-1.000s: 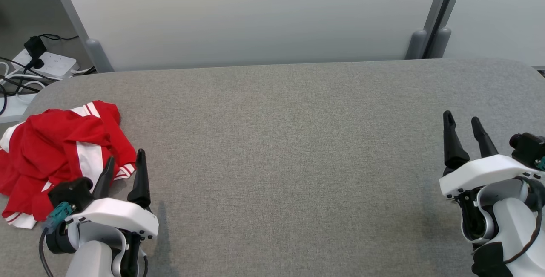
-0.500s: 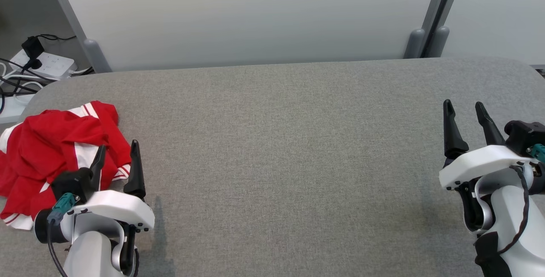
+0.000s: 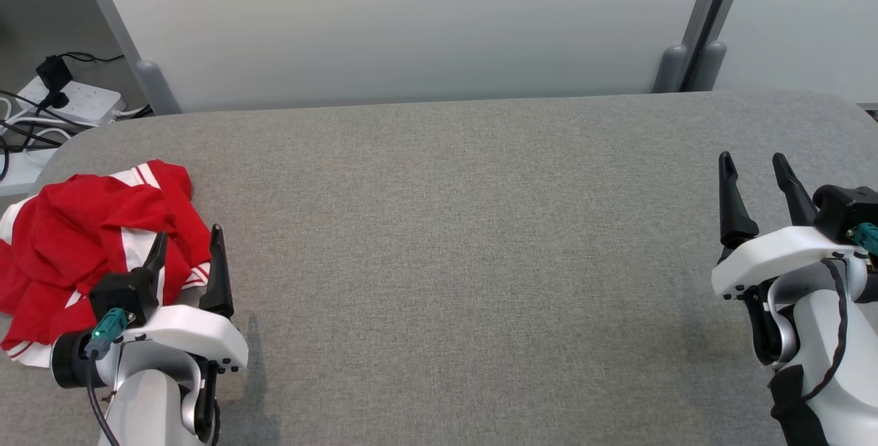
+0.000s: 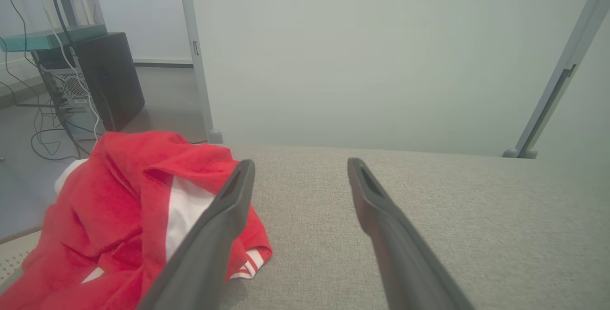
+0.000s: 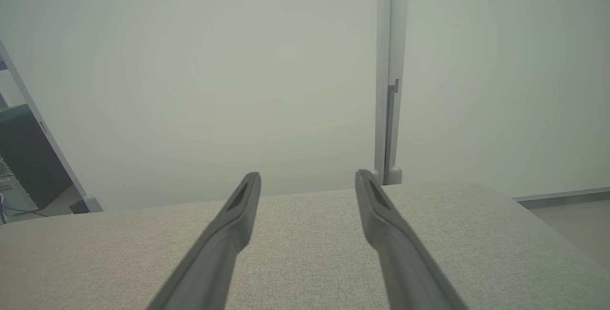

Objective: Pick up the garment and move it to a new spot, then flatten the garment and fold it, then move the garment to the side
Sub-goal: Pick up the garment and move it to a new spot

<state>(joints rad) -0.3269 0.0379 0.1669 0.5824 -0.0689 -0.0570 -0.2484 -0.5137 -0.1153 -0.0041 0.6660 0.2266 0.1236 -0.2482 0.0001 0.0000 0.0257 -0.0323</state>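
Red cloth, the garment, is bunched at the counter's left edge. The left hand is set beside it, spread for grasping; the right hand, also spread, is parked clear.

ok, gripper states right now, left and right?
Left gripper: open, holding nothing, beside the red garment.
Right gripper: open, holding nothing, above the grey table.

The red garment runs off the picture's left edge. The left gripper hides its near side.
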